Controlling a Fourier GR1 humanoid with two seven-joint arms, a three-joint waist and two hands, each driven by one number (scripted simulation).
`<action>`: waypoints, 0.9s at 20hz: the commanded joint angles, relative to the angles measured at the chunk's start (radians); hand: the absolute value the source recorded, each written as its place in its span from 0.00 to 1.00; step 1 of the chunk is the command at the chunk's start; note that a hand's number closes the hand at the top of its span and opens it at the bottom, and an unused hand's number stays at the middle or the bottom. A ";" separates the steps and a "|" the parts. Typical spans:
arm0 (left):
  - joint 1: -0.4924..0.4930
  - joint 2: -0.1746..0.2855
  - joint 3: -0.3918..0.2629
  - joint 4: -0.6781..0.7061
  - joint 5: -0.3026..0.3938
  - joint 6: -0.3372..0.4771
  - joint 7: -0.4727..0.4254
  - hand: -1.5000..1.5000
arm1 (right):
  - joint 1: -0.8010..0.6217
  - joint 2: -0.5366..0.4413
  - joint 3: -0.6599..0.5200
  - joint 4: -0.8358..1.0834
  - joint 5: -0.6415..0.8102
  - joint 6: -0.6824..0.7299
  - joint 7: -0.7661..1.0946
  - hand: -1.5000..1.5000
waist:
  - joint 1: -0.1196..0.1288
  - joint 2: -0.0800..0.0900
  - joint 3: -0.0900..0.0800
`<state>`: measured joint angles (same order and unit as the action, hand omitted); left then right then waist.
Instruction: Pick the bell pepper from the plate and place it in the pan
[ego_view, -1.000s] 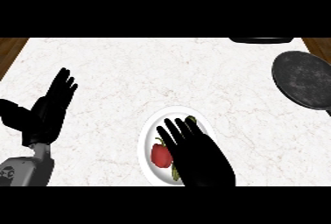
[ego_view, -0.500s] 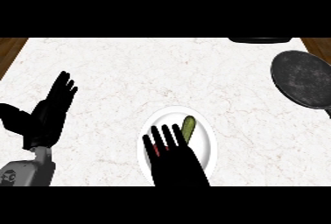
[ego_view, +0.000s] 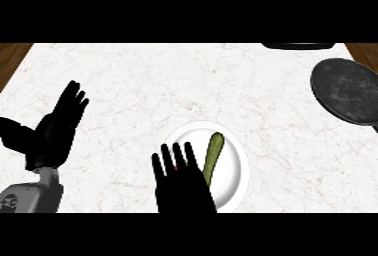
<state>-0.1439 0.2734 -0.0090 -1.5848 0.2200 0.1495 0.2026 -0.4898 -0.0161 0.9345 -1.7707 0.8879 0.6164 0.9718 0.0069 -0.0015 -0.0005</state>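
Your right robot hand (ego_view: 181, 182), fingers wide, covers the bell pepper (ego_view: 176, 168) on the plate (ego_view: 233, 172) at lower centre, apparently lining up its grasp; pan (ego_view: 347, 90) upper right.

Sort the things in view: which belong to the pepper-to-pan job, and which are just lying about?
Job: bell pepper, a red sliver under the right hand; plate; pan.
Lying about: long green vegetable on the plate; dark object at the top edge; left hand, resting open at left.
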 joint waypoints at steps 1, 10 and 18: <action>-0.014 -0.005 0.015 -0.006 0.004 -0.010 0.006 0.50 | -0.047 0.015 -0.005 0.043 -0.045 0.028 0.141 0.00 | 0.000 0.000 0.000; -0.030 -0.042 0.015 0.060 -0.036 -0.016 -0.021 0.50 | -0.116 0.016 -0.025 0.218 -0.056 -0.100 0.067 0.00 | 0.001 0.002 0.000; 0.005 -0.021 0.053 -0.017 -0.046 -0.044 0.017 0.50 | -0.001 0.016 -0.057 0.249 0.051 -0.080 -0.036 0.00 | -0.003 0.001 0.001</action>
<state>-0.1372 0.2472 0.0268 -1.5976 0.1839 0.1201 0.2119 -0.5165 -0.0054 0.8866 -1.5327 0.9214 0.5474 0.9186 0.0051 -0.0004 -0.0001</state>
